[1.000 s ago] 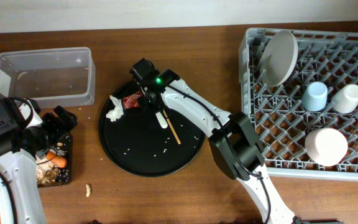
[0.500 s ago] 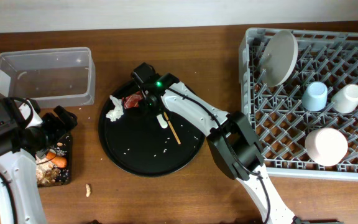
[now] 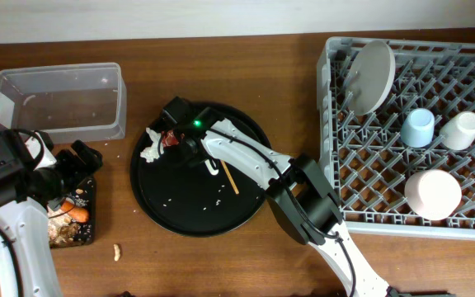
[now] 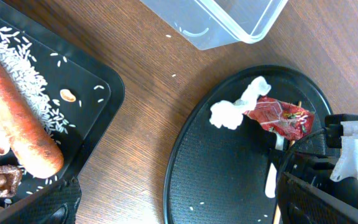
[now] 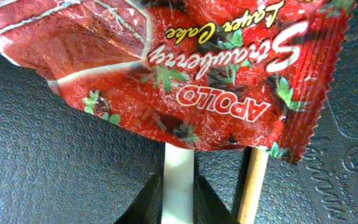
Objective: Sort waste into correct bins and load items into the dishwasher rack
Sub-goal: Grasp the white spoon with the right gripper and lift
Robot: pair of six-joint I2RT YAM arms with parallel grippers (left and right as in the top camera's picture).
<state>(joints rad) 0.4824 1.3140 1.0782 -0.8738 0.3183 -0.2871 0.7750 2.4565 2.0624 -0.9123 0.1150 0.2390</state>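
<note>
**Covered and Cropped**

In the right wrist view, the red wrapper (image 5: 166,74) runs off the top and left edges. It covers the upper ends of the white fork (image 5: 179,177) and a chopstick (image 5: 252,186). The right gripper (image 5: 180,206) shows only its fingertips (image 5: 151,210) (dark wedges at the bottom edge). Overhead, the right arm (image 3: 246,153) hides part of the wrapper. The left wrist view crops the clear box (image 4: 241,31), the carrot (image 4: 23,124) and the shallow black tray (image 4: 98,93).

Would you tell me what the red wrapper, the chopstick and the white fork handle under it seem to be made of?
Red wrapper: glossy printed plastic film, probably; it creases and glints. Chopstick: bare light wood by its look, tan and matte. White fork handle: smooth, uniformly white, likely plastic, though the finish alone cannot settle it.
</note>
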